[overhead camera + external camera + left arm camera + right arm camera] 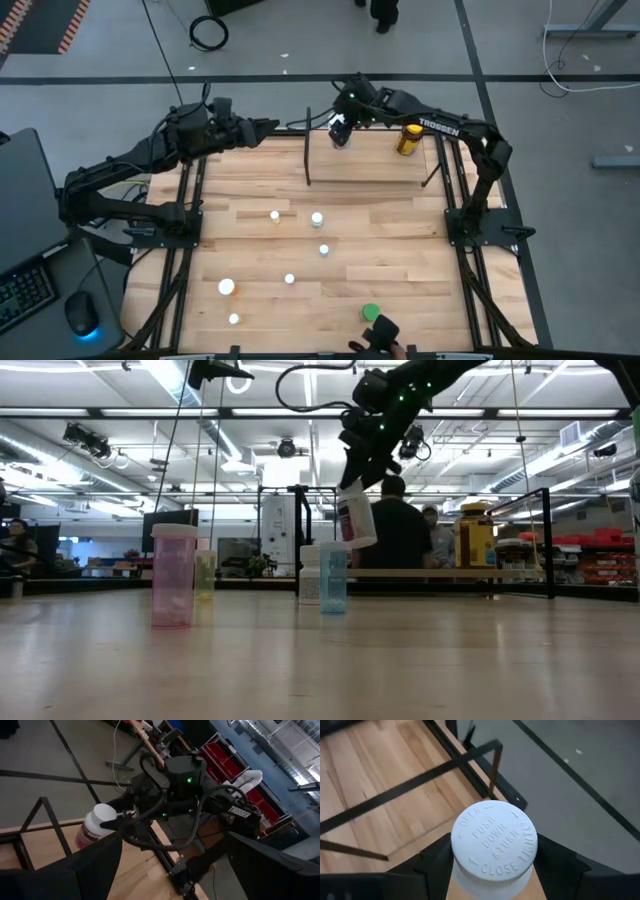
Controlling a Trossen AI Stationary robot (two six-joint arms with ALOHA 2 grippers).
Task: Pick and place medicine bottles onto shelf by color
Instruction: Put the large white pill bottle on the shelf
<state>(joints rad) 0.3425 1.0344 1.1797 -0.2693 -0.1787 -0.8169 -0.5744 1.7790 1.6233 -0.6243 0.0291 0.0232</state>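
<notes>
My right gripper point(340, 130) is shut on a white labelled medicine bottle point(356, 517) and holds it over the far left part of the shelf point(370, 170), a light plank inside thin black posts. A brown yellow-capped bottle point(408, 138) stands on the shelf's right end. Several small bottles stand on the table, among them a white one point(317, 218) and a green one point(371, 313). My left gripper point(266, 127) hangs open at the far left, above the table's edge, with nothing between its fingers. My right gripper pinches the white bottle's body just below the cap point(470, 875) between its two fingers, one on each side. The fingers point(362, 465) slant down from above. The bottle hangs tilted below them with its cap point(494, 842) toward the wrist, lifted clear of the shelf.
In the low view a pink bottle point(173, 575), a pale yellow one point(205, 574) and a blue one point(333, 581) stand on the table before the shelf. A dark object point(381, 334) sits at the near edge. People stand in the room behind.
</notes>
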